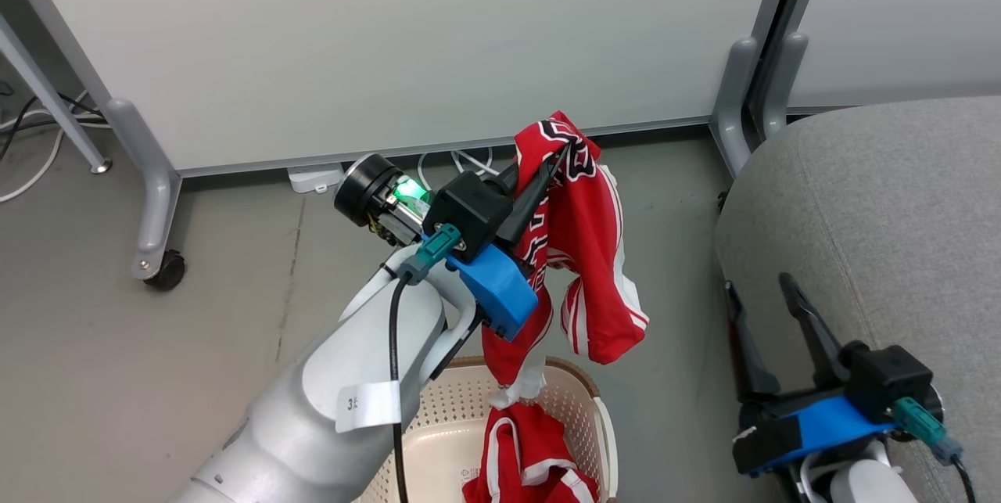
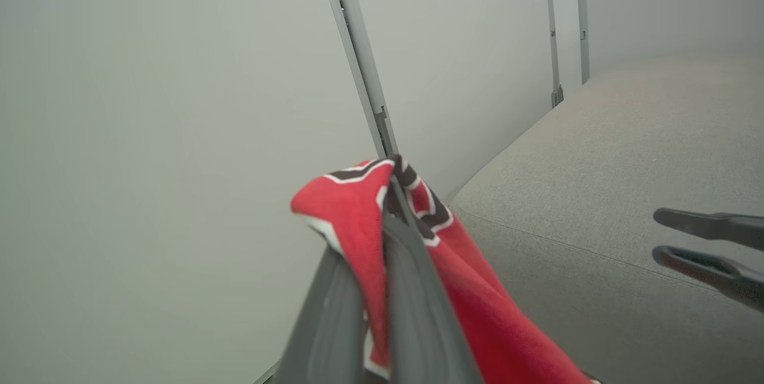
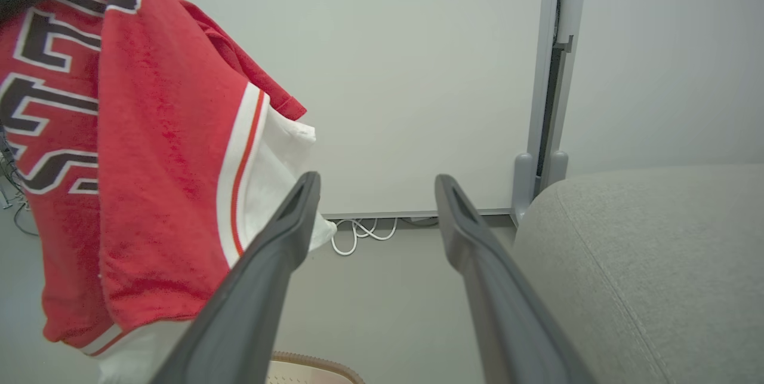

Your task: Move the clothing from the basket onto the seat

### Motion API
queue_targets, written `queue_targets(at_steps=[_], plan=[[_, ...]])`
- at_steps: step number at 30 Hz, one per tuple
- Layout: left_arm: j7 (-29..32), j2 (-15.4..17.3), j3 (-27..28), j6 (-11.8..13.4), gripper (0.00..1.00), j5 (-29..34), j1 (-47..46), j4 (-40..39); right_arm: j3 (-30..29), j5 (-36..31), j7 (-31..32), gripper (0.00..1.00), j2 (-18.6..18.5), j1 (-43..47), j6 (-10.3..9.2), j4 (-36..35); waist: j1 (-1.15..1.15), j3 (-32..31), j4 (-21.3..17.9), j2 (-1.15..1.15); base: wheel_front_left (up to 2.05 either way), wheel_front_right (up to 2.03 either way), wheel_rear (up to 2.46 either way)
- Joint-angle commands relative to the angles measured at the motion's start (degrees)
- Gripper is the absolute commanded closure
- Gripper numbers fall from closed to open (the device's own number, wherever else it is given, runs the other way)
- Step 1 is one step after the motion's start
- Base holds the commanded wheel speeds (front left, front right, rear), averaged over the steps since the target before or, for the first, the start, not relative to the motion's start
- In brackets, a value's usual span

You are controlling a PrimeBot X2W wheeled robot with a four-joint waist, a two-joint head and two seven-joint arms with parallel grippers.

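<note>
One red jersey with white stripe trim and black-and-white lettering is hanging bunched up in the air, pinched at its top fold by the left gripper. Its lower end dangles over the basket, a cream perforated tub with a brown woven-look rim. The second red garment lies crumpled inside it. The grey fabric seat, with rounded edges and a seam, is off to the basket's right, not touching it.

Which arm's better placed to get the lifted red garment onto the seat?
Right. The left gripper is shut on the red garment, which hangs over the basket, with the seat to its right. The right gripper is open and empty beside the seat's edge; a handover to it comes next.
</note>
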Motion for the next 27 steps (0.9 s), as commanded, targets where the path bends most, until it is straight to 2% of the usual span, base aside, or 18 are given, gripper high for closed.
queue_targets(at_steps=[1,15,21,27], plan=[[-0.3,0.0,0.3,0.0,1.00,0.0,-0.1,0.1,0.8,-0.3,-0.2,0.00,0.1,-1.0,0.03,-0.3,0.01,0.1,0.0,0.00,0.00,0.00,0.00],[-0.3,-0.4,0.2,0.4,1.00,0.5,-1.0,-0.1,10.9,-0.5,-0.2,0.00,-1.1,-8.9,0.03,-1.7,0.01,1.4,0.0,0.00,0.00,0.00,0.00],[-0.3,-0.9,-0.1,0.3,1.00,0.5,-1.4,-0.4,15.1,-0.9,-0.2,0.00,-1.5,-13.1,0.03,-0.3,0.01,2.1,0.3,0.00,0.00,0.00,0.00],[-0.3,-1.3,-0.8,0.2,1.00,0.7,-1.7,-0.8,15.9,-2.2,-0.2,0.00,-1.4,-17.0,0.03,3.5,0.01,2.9,0.8,0.00,0.00,0.00,0.00]])
